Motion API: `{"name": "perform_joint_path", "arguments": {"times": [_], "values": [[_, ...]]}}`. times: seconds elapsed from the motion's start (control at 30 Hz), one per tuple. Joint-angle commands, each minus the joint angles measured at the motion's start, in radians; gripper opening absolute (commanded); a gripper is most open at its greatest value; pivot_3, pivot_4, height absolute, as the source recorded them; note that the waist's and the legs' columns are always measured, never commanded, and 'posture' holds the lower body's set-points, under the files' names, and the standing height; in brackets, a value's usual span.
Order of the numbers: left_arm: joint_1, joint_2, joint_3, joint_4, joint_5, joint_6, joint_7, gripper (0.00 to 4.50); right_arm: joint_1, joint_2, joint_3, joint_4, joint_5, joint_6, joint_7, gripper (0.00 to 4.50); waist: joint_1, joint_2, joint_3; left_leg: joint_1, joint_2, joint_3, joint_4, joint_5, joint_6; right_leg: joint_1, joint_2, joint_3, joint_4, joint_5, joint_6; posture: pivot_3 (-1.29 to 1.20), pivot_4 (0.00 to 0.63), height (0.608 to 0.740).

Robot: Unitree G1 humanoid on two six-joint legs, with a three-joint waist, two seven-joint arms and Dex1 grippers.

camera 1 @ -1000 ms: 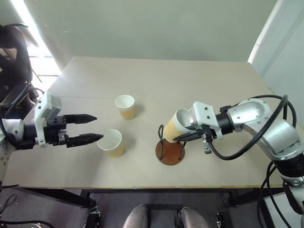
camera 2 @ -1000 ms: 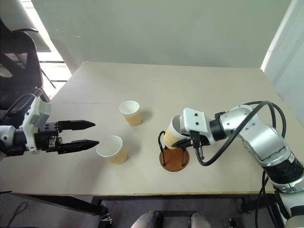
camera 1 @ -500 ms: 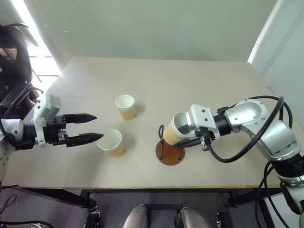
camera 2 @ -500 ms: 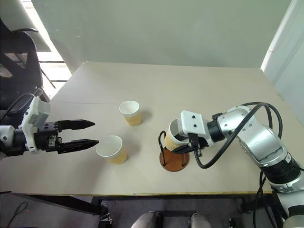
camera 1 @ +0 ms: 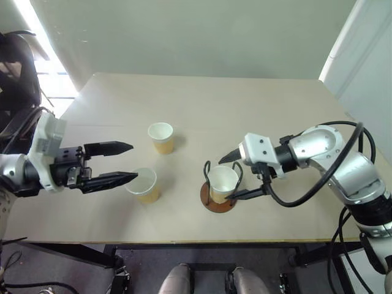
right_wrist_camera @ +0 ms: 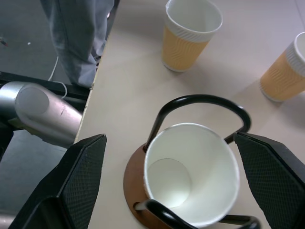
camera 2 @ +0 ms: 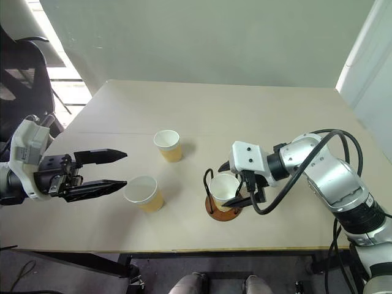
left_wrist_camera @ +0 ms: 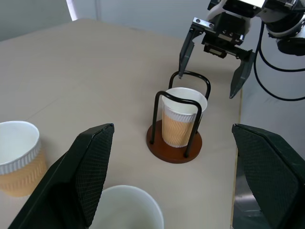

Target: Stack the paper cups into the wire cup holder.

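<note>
- One paper cup (camera 1: 223, 182) sits upright inside the wire cup holder (camera 1: 218, 197)
- right gripper (camera 1: 236, 176) spread wide around it, gripping nothing
- left gripper (camera 1: 124, 163) wide open too, empty, right beside the nearer loose cup (camera 1: 143, 184)
- third cup (camera 1: 162, 137) stands farther back on the table (camera 1: 245, 110)

Ribbed tan-yellow paper cups (camera 1: 223, 183) are seen — matt; the thin black wire cup holder (left_wrist_camera: 174, 143) glossy, the beige desk (camera 1: 245, 116) smooth.
</note>
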Motion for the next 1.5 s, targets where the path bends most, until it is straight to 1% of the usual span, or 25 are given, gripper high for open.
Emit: {"name": "perform_joint_path", "arguments": {"times": [0.03, 0.17, 0.23, 0.3, 0.37, 0.43, 0.5, 0.63, 0.7, 0.77, 0.87, 0.97, 1.0, 1.07, 1.17, 1.23, 1.37, 1.47, 1.5], "values": [[-0.005, 0.013, 0.043, -0.028, -0.061, 0.03, -0.013, 4.28, -0.049, -0.029, -0.087, 0.014, 0.039, -0.016, 0.038, 4.46, 0.001, 0.0, 0.0, 0.0, 0.0, 0.0, 0.0, 0.0, 0.0, 0.0, 0.0, 0.0, 0.0, 0.0, 0.0, 0.0, 0.15, 0.74], [0.005, 0.041, 0.044, -0.017, -0.068, 0.048, -0.038, 4.28, -0.094, -0.067, -0.194, 0.078, 0.093, -0.026, 0.072, 4.46, 0.002, 0.0, 0.0, -0.001, 0.0, 0.0, 0.0, 0.0, 0.0, 0.0, 0.0, 0.0, -0.001, 0.0, 0.0, 0.0, 0.15, 0.74], [0.023, 0.069, 0.035, 0.0, -0.033, 0.034, -0.058, 4.28, -0.107, -0.093, -0.262, 0.112, 0.128, -0.016, 0.077, 4.46, 0.002, 0.0, 0.0, -0.001, 0.0, 0.0, 0.0, 0.0, 0.0, 0.0, 0.0, 0.0, -0.001, 0.0, -0.001, 0.0, 0.15, 0.74], [0.037, 0.088, 0.03, 0.016, -0.006, 0.018, -0.074, 4.28, -0.098, -0.117, -0.302, 0.122, 0.147, -0.014, 0.078, 4.46, 0.003, 0.0, 0.0, -0.001, 0.0, 0.0, -0.001, 0.0, 0.0, 0.0, 0.0, 0.0, -0.001, -0.001, -0.003, 0.0, 0.15, 0.74], [0.047, 0.113, -0.009, 0.04, 0.066, -0.034, -0.089, 4.28, -0.075, -0.142, -0.365, 0.093, 0.211, 0.024, 0.082, 4.46, 0.003, 0.0, 0.0, 0.0, 0.0, 0.0, -0.001, -0.001, -0.001, 0.0, 0.0, 0.0, -0.001, -0.002, -0.003, 0.0, 0.15, 0.74], [0.039, 0.142, -0.063, 0.059, 0.132, -0.077, -0.108, 4.28, -0.089, -0.129, -0.45, 0.074, 0.325, 0.093, 0.055, 4.46, 0.002, 0.001, 0.0, 0.0, 0.0, 0.0, -0.002, -0.001, -0.001, 0.0, 0.0, 0.0, -0.001, -0.002, -0.003, 0.0, 0.15, 0.74], [0.021, 0.164, -0.119, 0.077, 0.175, -0.109, -0.136, 4.28, -0.1, -0.127, -0.509, 0.07, 0.406, 0.14, 0.036, 4.46, 0.002, 0.001, 0.0, -0.001, 0.0, 0.0, -0.003, -0.001, -0.002, -0.002, 0.0, 0.0, -0.001, -0.002, -0.003, 0.0, 0.15, 0.74], [-0.047, 0.191, -0.255, 0.128, 0.275, -0.203, -0.208, 4.28, -0.036, -0.194, -0.578, 0.056, 0.468, 0.154, 0.07, 4.46, 0.006, 0.0, 0.0, -0.001, 0.0, 0.0, -0.003, -0.001, -0.001, -0.002, 0.0, 0.0, -0.001, -0.003, -0.004, 0.0, 0.15, 0.74], [-0.112, 0.182, -0.314, 0.148, 0.307, -0.227, -0.226, 4.28, -0.014, -0.21, -0.622, 0.052, 0.526, 0.173, 0.073, 4.46, 0.008, 0.0, 0.0, -0.003, 0.0, 0.0, -0.003, -0.001, -0.001, -0.002, 0.0, 0.0, -0.002, -0.003, -0.004, 0.0, 0.15, 0.74], [-0.157, 0.176, -0.357, 0.166, 0.337, -0.247, -0.239, 4.28, 0.005, -0.22, -0.641, 0.047, 0.554, 0.181, 0.061, 4.46, 0.009, 0.0, 0.0, -0.007, -0.001, 0.0, -0.002, -0.001, -0.001, -0.006, 0.0, 0.0, -0.001, -0.003, -0.004, 0.0, 0.15, 0.74], [-0.214, 0.165, -0.427, 0.214, 0.401, -0.303, -0.261, 4.28, 0.088, -0.247, -0.628, 0.01, 0.518, 0.171, 0.03, 4.46, 0.008, 0.0, 0.0, -0.008, 0.0, 0.0, -0.002, 0.0, -0.001, -0.007, 0.0, 0.0, -0.001, -0.003, -0.004, 0.0, 0.15, 0.74], [-0.241, 0.156, -0.475, 0.25, 0.454, -0.358, -0.276, 4.28, 0.155, -0.244, -0.641, -0.024, 0.517, 0.165, -0.022, 4.46, 0.007, 0.001, 0.0, -0.008, 0.0, -0.001, -0.002, -0.001, -0.002, -0.007, 0.0, 0.0, -0.001, -0.002, -0.002, 0.0, 0.15, 0.74], [-0.25, 0.15, -0.488, 0.258, 0.468, -0.372, -0.278, 4.28, 0.177, -0.234, -0.664, -0.013, 0.512, 0.163, -0.058, 4.46, 0.005, 0.001, 0.0, -0.008, 0.0, 0.0, -0.002, -0.001, -0.001, -0.008, 0.0, 0.0, -0.001, -0.002, -0.002, 0.0, 0.15, 0.74], [-0.267, 0.143, -0.498, 0.269, 0.473, -0.379, -0.285, 4.28, 0.241, -0.185, -0.762, 0.035, 0.506, 0.116, -0.119, 4.46, 0.005, 0.0, 0.0, -0.008, 0.0, 0.0, -0.002, -0.001, -0.001, -0.008, 0.0, 0.0, 0.0, -0.001, 0.0, 0.0, 0.15, 0.74], [-0.282, 0.141, -0.5, 0.291, 0.479, -0.393, -0.294, 4.28, 0.361, -0.154, -0.894, 0.083, 0.499, 0.072, -0.145, 4.46, 0.009, 0.0, 0.0, -0.009, 0.0, -0.001, 0.0, -0.001, 0.0, -0.008, 0.0, 0.0, -0.001, 0.001, 0.002, 0.0, 0.15, 0.74], [-0.295, 0.139, -0.502, 0.305, 0.484, -0.401, -0.295, 4.28, 0.468, -0.131, -0.989, 0.109, 0.511, 0.084, -0.174, 4.46, 0.017, 0.0, 0.0, -0.009, -0.001, -0.001, 0.001, -0.001, 0.001, -0.007, 0.0, 0.0, -0.001, 0.001, 0.002, 0.0, 0.15, 0.74], [-0.321, 0.128, -0.503, 0.318, 0.481, -0.414, -0.297, 4.28, 0.604, -0.091, -1.055, 0.048, 0.528, 0.05, -0.193, 4.46, 0.018, 0.001, 0.0, -0.009, -0.001, -0.001, 0.001, -0.001, 0.001, -0.006, -0.001, 0.0, -0.001, 0.001, 0.003, 0.0, 0.15, 0.74], [-0.341, 0.122, -0.512, 0.309, 0.472, -0.406, -0.301, 4.28, 0.686, -0.109, -1.036, 0.008, 0.518, 0.079, -0.209, 4.46, 0.012, 0.001, 0.0, -0.008, -0.001, -0.001, 0.001, -0.001, 0.001, -0.006, -0.001, 0.0, -0.001, 0.001, 0.003, 0.0, 0.15, 0.74], [-0.351, 0.118, -0.518, 0.312, 0.475, -0.409, -0.302, 4.28, 0.695, -0.105, -1.03, 0.011, 0.485, 0.04, -0.216, 4.46, 0.01, 0.001, 0.0, -0.008, -0.001, -0.001, 0.001, -0.001, 0.001, -0.006, -0.001, 0.0, -0.001, 0.001, 0.003, 0.0, 0.15, 0.74]]}}
